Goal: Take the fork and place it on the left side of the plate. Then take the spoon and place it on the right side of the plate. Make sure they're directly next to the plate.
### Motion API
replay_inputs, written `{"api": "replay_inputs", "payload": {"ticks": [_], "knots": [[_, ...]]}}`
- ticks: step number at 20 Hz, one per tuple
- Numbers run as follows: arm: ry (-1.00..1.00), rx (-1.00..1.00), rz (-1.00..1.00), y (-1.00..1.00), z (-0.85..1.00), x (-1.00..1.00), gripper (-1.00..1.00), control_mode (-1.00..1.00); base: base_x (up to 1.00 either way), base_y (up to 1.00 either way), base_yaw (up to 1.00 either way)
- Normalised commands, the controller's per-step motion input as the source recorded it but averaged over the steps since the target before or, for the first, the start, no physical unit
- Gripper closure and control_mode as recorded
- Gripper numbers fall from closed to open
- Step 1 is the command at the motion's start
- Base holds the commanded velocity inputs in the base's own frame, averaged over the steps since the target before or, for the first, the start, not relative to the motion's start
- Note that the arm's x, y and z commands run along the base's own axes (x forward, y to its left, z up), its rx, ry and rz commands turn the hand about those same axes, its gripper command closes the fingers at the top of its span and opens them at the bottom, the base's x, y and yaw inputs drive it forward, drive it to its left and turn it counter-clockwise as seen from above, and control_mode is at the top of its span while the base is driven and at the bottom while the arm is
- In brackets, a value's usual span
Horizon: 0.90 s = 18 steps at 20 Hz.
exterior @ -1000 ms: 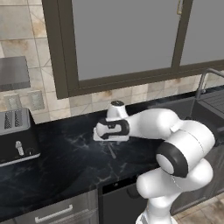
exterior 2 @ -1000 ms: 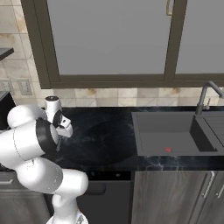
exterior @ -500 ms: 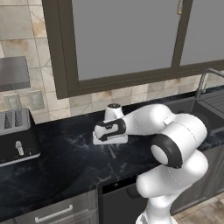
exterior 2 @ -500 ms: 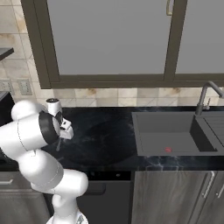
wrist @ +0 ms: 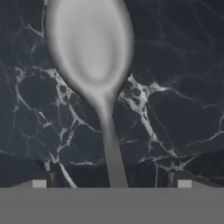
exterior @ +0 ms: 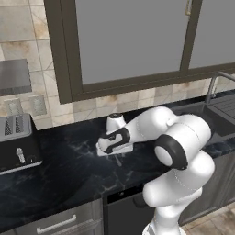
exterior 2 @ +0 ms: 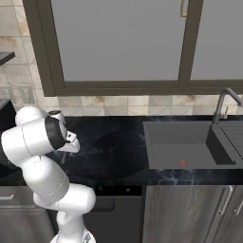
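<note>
**Spoon lies between the spread fingers of the hand**

The spoon [wrist: 98,74], a thin grey metal utensil with an oval bowl and a narrow straight handle, lies flat on the black marble counter [wrist: 175,65] directly under the hand [wrist: 111,181]. In the hand view its bowl sits ahead of the fingertips, toward the top of the picture, and its handle runs back toward the hand, passing through the gap midway between the two small dark fingertips [wrist: 41,180]. The fingers stand wide apart, one on each side of the handle, and neither touches it; the spoon is not gripped.

In the left base view the hand [exterior: 114,153] points down at the counter [exterior: 69,170], close above its dark veined surface, with a thin grey sliver, likely the spoon's handle, just below it. A dark metal toaster [exterior: 16,142] stands well off to the hand's left. In the right base view the hand [exterior 2: 64,154] is low over the counter [exterior 2: 118,152], and a dark sunken sink [exterior 2: 182,144] with a curved tap lies well apart on its right.
</note>
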Motion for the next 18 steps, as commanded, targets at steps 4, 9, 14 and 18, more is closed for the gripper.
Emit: {"api": "replay_inputs", "payload": {"ticks": [4,9,14,18], "knots": [[-0.01,-0.06,0.04,0.0,-0.16,0.15,-1.0,-1.0,0.0,0.0,0.0],[-0.03,-0.04,0.03,0.0,-0.08,0.31,-1.0,-1.0,0.0,0.0,0.0],[-0.01,0.0,0.03,0.0,-0.15,0.21,-1.0,-1.0,0.0,0.0,0.0],[0.0,0.0,0.0,-0.01,-0.35,0.0,-1.0,-1.0,0.0,0.0,0.0]]}}
